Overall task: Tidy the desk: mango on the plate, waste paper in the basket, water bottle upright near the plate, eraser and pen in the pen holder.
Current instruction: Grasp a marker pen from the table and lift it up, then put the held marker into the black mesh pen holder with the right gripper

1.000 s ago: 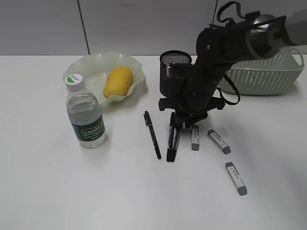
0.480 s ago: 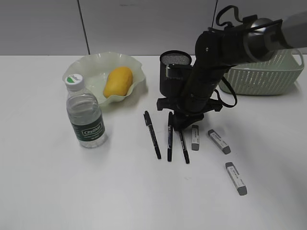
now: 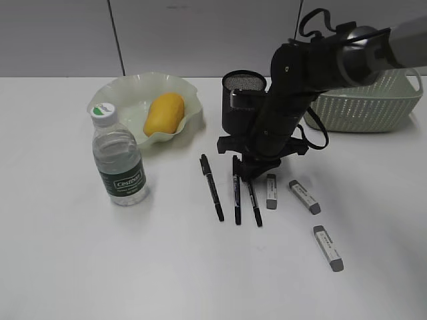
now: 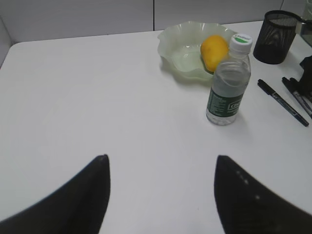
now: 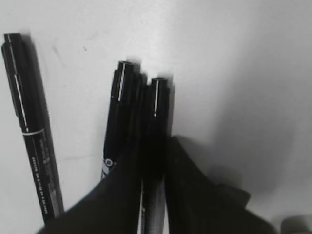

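Three black pens lie side by side on the desk [image 3: 100,267]. My right gripper [image 3: 245,171] is down over their upper ends. In the right wrist view its fingers [image 5: 195,195] press both sides of the rightmost pen [image 5: 157,105], beside the middle pen [image 5: 121,112]. Three grey erasers [image 3: 271,191] lie to the right. The mango [image 3: 163,113] rests in the plate [image 3: 120,90]. The water bottle [image 3: 120,163] stands upright beside it. The pen holder [image 3: 235,100] is behind my right arm. The waste paper is out of view. My left gripper [image 4: 162,157] hangs open over bare desk.
The green basket [image 3: 363,107] stands at the back right, partly behind my right arm. The third pen [image 3: 212,187] lies a little apart on the left. Two more erasers [image 3: 304,197] [image 3: 328,248] lie toward the front right.
My right gripper's fingers have narrowed around one pen. The two pens that lay together have come slightly apart. The left gripper has not moved.
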`<action>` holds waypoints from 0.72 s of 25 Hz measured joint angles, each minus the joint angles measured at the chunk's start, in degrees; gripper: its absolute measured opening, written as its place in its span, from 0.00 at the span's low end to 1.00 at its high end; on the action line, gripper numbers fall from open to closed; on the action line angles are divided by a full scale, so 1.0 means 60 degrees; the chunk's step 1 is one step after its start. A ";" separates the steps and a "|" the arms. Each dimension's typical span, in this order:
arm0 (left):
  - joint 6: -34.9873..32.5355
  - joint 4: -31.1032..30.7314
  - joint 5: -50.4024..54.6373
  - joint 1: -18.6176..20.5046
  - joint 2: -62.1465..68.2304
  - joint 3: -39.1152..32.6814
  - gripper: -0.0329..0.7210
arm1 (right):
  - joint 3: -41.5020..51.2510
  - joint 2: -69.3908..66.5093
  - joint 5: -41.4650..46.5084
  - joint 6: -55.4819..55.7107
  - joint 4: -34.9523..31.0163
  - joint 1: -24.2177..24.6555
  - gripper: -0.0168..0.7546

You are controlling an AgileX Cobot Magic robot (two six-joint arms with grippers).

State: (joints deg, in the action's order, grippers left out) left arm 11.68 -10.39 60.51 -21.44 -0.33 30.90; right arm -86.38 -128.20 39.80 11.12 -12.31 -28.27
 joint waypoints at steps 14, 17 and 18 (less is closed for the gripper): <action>0.0000 -0.0028 0.0000 0.0000 0.0000 0.0000 0.71 | 0.0230 0.3344 -0.2790 -0.0203 0.1977 0.0000 0.16; 0.0000 -0.0039 0.0000 0.0000 0.0000 0.0000 0.71 | 0.0812 0.3720 -0.6017 -0.0234 0.3074 0.0023 0.16; 0.0000 -0.0039 0.0000 0.0000 0.0000 0.0000 0.71 | 0.0994 0.3690 -0.7298 -0.0265 0.3466 0.0076 0.16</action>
State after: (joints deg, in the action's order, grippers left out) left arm 11.68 -10.63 60.51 -21.44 -0.33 30.90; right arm -80.42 -106.06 -3.99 9.53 8.49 -27.81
